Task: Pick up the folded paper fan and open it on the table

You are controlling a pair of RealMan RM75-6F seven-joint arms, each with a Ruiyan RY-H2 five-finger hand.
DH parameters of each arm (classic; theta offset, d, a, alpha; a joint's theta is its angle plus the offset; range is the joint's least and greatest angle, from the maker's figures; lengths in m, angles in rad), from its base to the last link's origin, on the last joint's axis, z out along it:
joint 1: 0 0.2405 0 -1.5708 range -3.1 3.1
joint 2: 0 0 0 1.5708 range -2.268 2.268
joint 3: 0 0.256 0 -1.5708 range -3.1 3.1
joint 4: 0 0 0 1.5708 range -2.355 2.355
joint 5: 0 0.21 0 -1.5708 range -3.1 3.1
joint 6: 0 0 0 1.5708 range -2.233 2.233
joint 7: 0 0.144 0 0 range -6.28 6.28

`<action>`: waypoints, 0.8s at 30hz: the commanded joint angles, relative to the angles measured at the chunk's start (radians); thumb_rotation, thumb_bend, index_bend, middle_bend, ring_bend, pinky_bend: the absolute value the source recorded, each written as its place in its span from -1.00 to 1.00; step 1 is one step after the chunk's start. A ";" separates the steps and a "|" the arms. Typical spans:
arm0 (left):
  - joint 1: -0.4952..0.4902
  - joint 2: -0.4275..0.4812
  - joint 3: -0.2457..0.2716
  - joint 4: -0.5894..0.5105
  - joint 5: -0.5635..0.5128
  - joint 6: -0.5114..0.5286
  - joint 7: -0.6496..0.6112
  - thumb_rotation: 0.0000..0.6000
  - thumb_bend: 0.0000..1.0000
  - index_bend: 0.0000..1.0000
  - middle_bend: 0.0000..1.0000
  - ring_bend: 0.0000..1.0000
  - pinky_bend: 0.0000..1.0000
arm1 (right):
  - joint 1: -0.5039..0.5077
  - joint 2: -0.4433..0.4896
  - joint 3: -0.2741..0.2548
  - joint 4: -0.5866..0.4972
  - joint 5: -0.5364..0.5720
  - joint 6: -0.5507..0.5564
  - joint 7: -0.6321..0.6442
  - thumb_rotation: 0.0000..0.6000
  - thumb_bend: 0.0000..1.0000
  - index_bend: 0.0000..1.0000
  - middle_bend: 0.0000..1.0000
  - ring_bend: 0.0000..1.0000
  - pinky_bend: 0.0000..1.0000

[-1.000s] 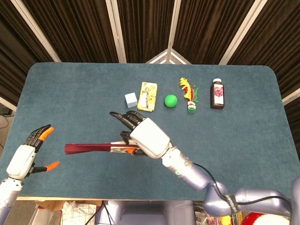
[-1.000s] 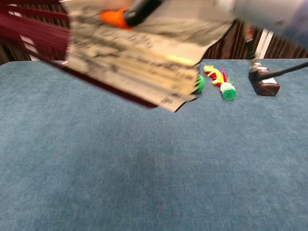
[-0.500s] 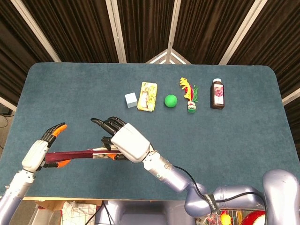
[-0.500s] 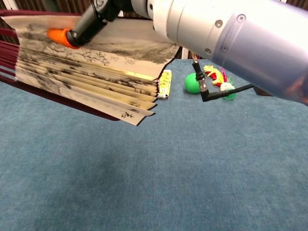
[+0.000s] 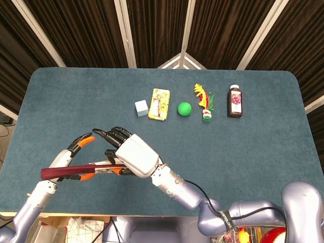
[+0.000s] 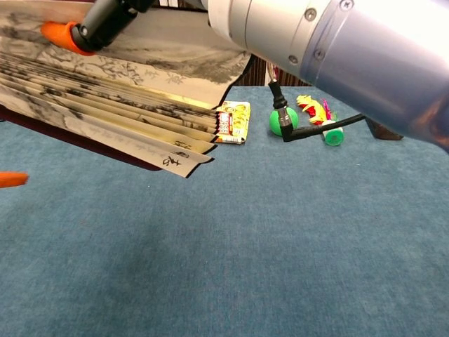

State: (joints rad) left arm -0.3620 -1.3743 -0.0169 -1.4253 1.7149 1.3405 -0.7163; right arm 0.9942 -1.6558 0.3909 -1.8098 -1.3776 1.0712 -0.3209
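The paper fan shows as a dark red strip edge-on in the head view, held above the table's front left. In the chest view the fan is partly spread, with cream ink-painted folds and dark red ribs. My right hand grips the fan near its outer end, and one orange fingertip presses on the paper. My left hand sits at the fan's pivot end with its fingers apart, the strip crossing between thumb and fingers. Its orange thumb tip hangs below the fan without touching it.
Along the far middle of the blue table stand a white cube, a yellow packet, a green ball, a feathered shuttlecock and a dark bottle. A black cable hangs from the right arm.
My right hand has carried the fan leftward and toward the front edge. My left hand has moved right to meet the fan's pivot end. The folds look more spread.
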 commanded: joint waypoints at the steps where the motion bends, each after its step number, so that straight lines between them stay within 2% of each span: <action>1: -0.031 -0.027 0.010 0.002 0.024 -0.013 -0.069 1.00 -0.53 -0.68 -0.93 -1.00 -0.98 | 0.000 -0.001 -0.002 -0.003 0.003 0.003 -0.001 1.00 -0.19 0.67 -0.77 -0.54 -0.57; 7: -0.070 -0.067 0.041 0.023 0.069 -0.019 -0.198 1.00 -0.47 -0.61 -0.87 -1.00 -0.98 | -0.004 0.006 -0.008 -0.013 0.000 0.015 -0.002 1.00 -0.19 0.67 -0.77 -0.54 -0.57; 15: -0.097 -0.139 0.068 0.108 0.101 0.004 -0.308 1.00 -0.25 -0.49 -0.78 -1.00 -0.89 | -0.014 0.026 -0.015 -0.025 -0.010 0.030 0.002 1.00 -0.18 0.68 -0.77 -0.54 -0.57; 19: -0.096 -0.171 0.060 0.151 0.083 0.026 -0.336 1.00 -0.14 -0.39 -0.72 -1.00 -0.85 | -0.020 0.035 -0.020 -0.029 -0.013 0.036 0.008 1.00 -0.18 0.68 -0.77 -0.54 -0.57; 24: -0.103 -0.196 0.043 0.185 0.058 0.042 -0.375 1.00 -0.11 -0.30 -0.65 -1.00 -0.82 | -0.026 0.044 -0.028 -0.034 -0.021 0.041 0.016 1.00 -0.18 0.68 -0.77 -0.54 -0.57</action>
State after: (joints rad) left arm -0.4624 -1.5641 0.0317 -1.2476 1.7791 1.3764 -1.0833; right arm 0.9688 -1.6122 0.3631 -1.8433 -1.3990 1.1122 -0.3049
